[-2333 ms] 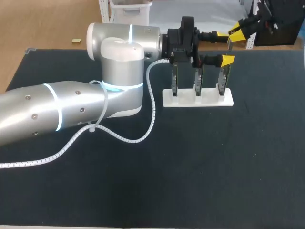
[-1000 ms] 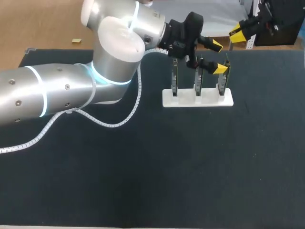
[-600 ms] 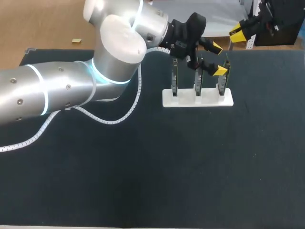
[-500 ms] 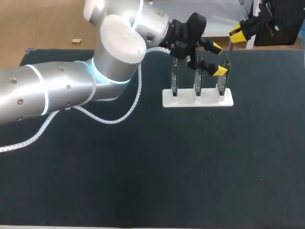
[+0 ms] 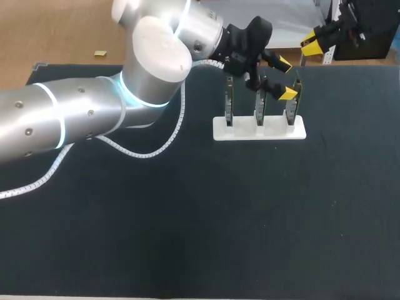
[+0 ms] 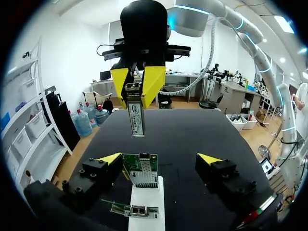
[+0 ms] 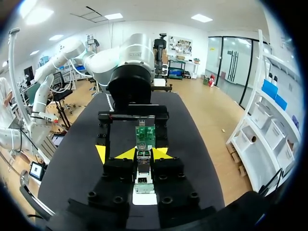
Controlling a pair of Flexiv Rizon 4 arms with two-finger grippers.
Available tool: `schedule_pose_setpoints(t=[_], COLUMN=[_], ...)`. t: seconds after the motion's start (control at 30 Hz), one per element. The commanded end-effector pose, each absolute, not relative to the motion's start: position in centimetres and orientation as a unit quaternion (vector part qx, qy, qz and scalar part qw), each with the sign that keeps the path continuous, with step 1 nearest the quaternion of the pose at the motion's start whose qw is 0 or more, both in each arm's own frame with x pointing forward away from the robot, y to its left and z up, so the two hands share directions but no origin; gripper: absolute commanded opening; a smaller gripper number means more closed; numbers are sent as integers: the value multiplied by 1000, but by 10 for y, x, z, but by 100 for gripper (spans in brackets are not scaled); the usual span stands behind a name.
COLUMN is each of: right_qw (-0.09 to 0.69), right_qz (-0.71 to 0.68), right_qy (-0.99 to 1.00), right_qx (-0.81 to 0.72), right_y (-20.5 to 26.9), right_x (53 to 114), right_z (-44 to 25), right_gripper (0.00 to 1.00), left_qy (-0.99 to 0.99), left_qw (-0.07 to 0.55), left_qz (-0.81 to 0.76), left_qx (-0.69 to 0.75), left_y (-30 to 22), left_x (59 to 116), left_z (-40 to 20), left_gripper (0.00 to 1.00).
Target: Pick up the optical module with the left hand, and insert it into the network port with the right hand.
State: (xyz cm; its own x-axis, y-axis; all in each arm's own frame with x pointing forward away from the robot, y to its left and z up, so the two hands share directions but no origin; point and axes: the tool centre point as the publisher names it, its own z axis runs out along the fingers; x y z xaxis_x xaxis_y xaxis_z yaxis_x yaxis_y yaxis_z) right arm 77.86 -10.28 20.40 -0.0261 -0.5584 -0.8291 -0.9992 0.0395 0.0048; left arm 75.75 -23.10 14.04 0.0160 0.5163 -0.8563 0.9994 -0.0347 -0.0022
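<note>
Left wrist view: the left tool (image 6: 160,160) stands wide, its 2 yellow tips either side of an upright green circuit board (image 6: 139,163) on a white base (image 6: 147,204). Neither tip touches the board. The network port (image 6: 143,178), a metal cage, sits on the board's face. Ahead of it, the right tool (image 6: 137,82) grips the optical module (image 6: 136,113) by 1 end. The free end points back toward the board, apart from the port.

Progress, judged: the pick-up is done, and the module sits in the right tool, not the left. Left to do: bring the module to the port, line it up and push it home. Insertion is not yet begun.

View differences: only the head view shows 3 boards in a row on the base, with the dark worktop (image 5: 219,219) around it. The module cannot be made out there. The right wrist view puts the board and the left arm (image 7: 127,72) in 1 line ahead of the right tool, but the port opening is too small to tell.
</note>
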Motion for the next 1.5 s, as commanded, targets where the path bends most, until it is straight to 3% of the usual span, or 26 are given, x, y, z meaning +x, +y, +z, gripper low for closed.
schedule_pose_setpoints(t=[0.03, 1.5], right_qw=[336, 338], right_qz=[326, 327], right_qy=[637, 636], right_qx=[-612, -611], right_y=[-102, -105], right_x=[779, 778], right_z=[204, 203], right_gripper=[0, 0], left_qy=[606, 626], left_qw=[334, 290], left_qz=[-354, -334], left_qx=[629, 642], left_y=[-234, -231], left_x=[761, 757], left_z=[140, 129], left_gripper=[100, 100])
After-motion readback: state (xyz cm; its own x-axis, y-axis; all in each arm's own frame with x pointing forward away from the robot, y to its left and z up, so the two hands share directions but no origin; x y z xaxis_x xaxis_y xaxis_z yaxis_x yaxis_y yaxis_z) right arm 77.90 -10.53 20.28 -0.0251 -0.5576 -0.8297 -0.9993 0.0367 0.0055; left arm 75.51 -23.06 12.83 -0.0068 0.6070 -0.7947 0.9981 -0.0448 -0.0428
